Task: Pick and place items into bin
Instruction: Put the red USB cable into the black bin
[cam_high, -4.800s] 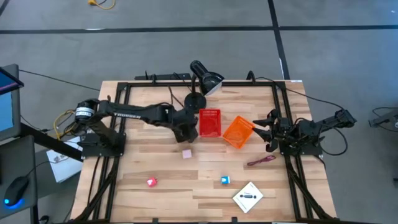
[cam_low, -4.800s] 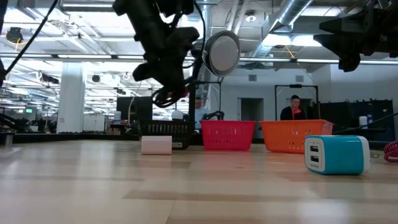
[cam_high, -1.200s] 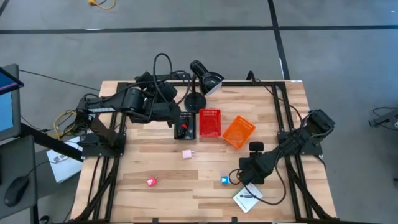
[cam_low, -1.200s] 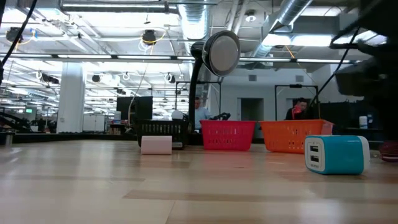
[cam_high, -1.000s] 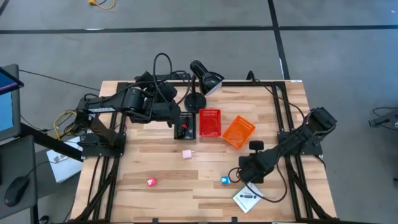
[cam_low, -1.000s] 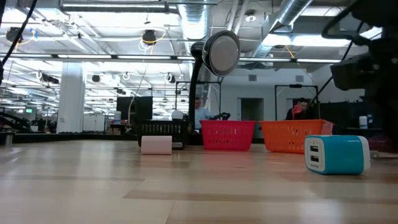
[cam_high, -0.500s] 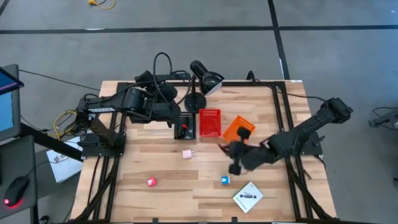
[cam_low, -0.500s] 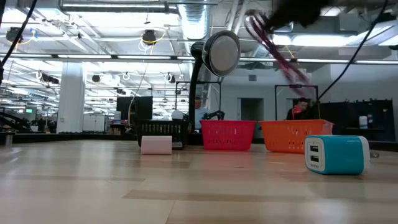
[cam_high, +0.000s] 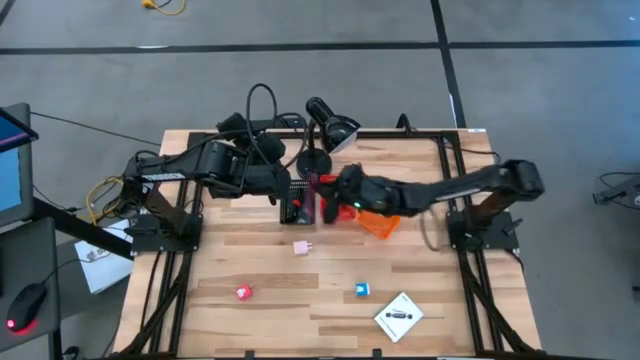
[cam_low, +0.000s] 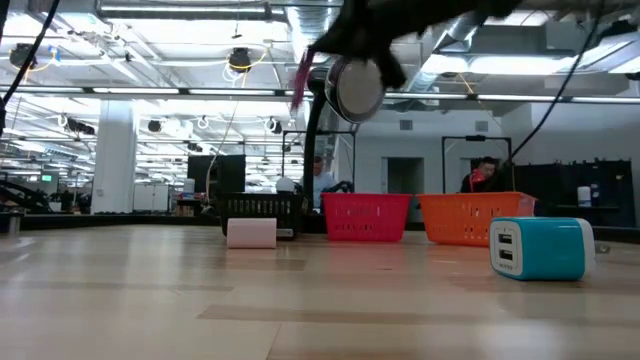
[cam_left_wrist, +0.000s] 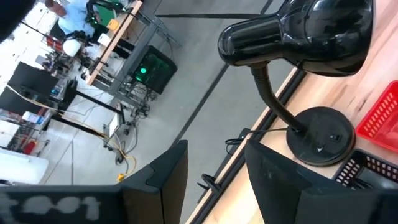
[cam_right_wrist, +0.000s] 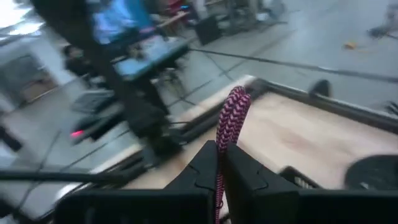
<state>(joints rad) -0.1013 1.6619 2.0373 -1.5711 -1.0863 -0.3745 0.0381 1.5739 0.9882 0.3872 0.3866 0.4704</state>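
Right pincer (cam_right_wrist: 219, 163): closed on the dark maroon stick-like tool (cam_right_wrist: 229, 127), which stands up between its fingers; the arm reaches across from the tabletop's right edge and holds the load high over the bins near the far edge.
Left pincer (cam_left_wrist: 214, 177): fingers apart with nothing between them, parked near the far edge by the black bin (cam_high: 295, 203), looking onto the desk lamp (cam_left_wrist: 311, 56).
Black bin: left of the red bin (cam_high: 337, 196), touching or just beside it; contents too dark to read.
Red bin: upright, middle of the far half of the tabletop (cam_high: 250, 270).
Orange bin (cam_high: 382, 219): right of the red bin, partly under the right arm, upright but turned at an angle.
Items left on the tabletop: white-pink piece (cam_high: 300, 246) near the centre; red-pink piece (cam_high: 243, 292) toward the near-left corner; blue cube (cam_high: 362, 290) and white card (cam_high: 398, 317) by the near edge.
Step in hand: carrying the tool to a bin for release.
Handling note: settle the pincer squarely over one bin's opening, lower until the tool's end is inside the walls, then release; a long thin piece let go from height is likely to bounce off a rim. Keep clear of the lamp head and the left arm.
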